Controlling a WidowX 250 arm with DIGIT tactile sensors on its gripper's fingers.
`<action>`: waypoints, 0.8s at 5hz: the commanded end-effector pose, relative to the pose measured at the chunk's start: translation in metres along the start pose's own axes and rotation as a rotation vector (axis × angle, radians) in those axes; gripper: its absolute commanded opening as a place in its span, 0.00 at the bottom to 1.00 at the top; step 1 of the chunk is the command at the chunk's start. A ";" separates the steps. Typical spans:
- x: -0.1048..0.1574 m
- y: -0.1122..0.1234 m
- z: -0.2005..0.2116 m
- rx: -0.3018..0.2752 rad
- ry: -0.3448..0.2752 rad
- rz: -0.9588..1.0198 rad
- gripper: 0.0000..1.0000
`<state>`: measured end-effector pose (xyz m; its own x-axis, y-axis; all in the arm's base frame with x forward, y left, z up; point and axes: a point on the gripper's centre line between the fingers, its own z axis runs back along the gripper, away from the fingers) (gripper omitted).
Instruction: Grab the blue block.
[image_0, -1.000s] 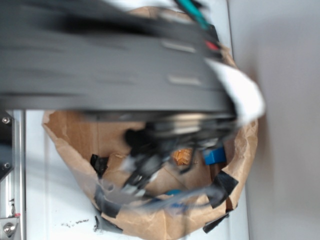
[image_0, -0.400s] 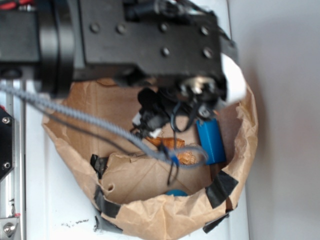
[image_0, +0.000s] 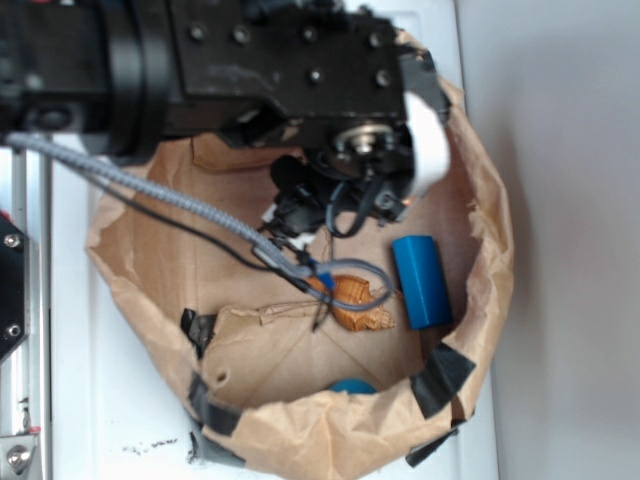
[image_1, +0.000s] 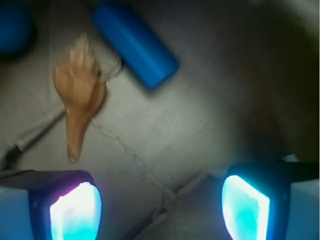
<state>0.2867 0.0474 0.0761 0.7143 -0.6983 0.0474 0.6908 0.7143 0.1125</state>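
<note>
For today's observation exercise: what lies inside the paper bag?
Visible inside the paper bag: the blue block, a brown seashell beside it, and part of a blue ball behind the near rim. The arm covers the far end.

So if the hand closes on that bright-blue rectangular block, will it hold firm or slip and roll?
The bright-blue rectangular block looks rigid with flat faces, so it probably won't roll. Its smooth surface may slip slightly. It lies clear of the brown seashell, so the open hand likely fits around it.

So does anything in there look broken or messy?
The brown paper bin looks rough: its rim is crumpled and patched with black tape. The blue block and seashell lie loose inside, unbroken.
</note>
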 end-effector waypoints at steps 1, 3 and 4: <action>0.026 -0.009 -0.010 0.059 0.035 -0.056 1.00; 0.052 0.011 -0.003 0.130 -0.016 -0.136 1.00; 0.059 0.011 0.000 0.128 -0.001 -0.129 1.00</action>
<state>0.3262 0.0258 0.0633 0.6482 -0.7613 -0.0160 0.7492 0.6340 0.1916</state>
